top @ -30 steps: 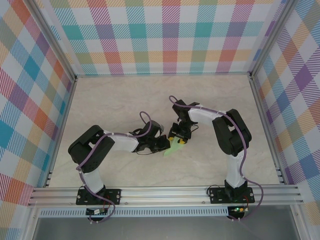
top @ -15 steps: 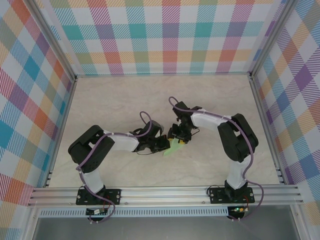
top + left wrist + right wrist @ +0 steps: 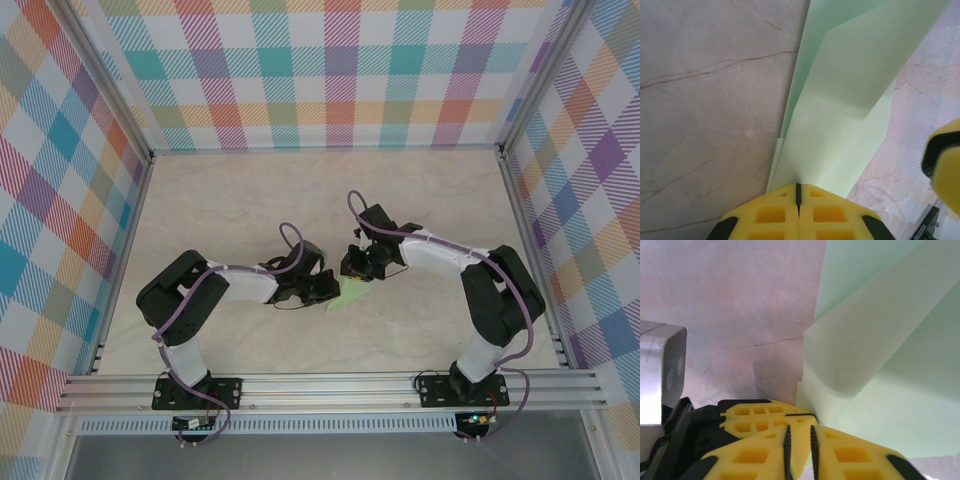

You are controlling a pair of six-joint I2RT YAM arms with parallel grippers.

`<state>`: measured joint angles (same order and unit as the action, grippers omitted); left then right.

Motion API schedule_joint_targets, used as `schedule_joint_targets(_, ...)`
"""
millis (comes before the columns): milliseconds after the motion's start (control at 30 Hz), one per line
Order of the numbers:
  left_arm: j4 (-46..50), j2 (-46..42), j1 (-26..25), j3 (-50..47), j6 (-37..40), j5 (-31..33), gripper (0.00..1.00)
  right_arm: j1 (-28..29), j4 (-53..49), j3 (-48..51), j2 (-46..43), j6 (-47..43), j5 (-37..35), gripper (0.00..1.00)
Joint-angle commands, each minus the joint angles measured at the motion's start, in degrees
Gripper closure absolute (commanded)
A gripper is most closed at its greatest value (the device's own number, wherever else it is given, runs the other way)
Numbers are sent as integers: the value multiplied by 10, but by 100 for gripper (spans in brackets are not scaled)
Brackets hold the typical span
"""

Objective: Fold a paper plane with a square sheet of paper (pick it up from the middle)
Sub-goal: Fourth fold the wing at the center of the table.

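Pinched from one side near the middle of the table: thin pale mint-green paper sheet [image 3: 348, 295], creased into overlapping flaps. Clamped at its left edge in the left yellow-fingered gripper [image 3: 798, 186], jaws pressed together on the paper. Not held by the right gripper [image 3: 800, 427], pads still slightly apart. Probably feather-light, limp, quick to slip or tear. Best taken close beside a crease. Underneath, smooth beige marble-look tabletop [image 3: 250, 200]. All around, plaid-patterned walls [image 3: 340, 70], well apart from both arms.

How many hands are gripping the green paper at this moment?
1. The left hand is shut on one end of the folded green paper; the right hand, close beside it, is still slightly open and not gripping the paper.
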<state>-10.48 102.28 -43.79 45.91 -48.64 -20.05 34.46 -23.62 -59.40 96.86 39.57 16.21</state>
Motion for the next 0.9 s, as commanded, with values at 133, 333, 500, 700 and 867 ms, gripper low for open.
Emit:
schedule_joint_targets(133, 94, 38, 1, -19, -8, 51, 97, -3, 75, 32, 20, -22, 38, 87)
schedule_joint_targets(333, 99, 41, 0, -15, -9, 51, 98, -9, 116, 64, 28, -40, 66, 87)
schedule_joint_targets(500, 101, 40, 0, -16, -10, 50, 99, -12, 119, 68, 47, -51, 74, 88)
schedule_joint_targets(700, 105, 41, 1, -16, -10, 48, 100, -20, 112, 64, 69, -53, 66, 88)
schedule_joint_targets(867, 120, 41, 1, -14, -7, 46, 100, -32, 102, 55, 92, -52, 67, 91)
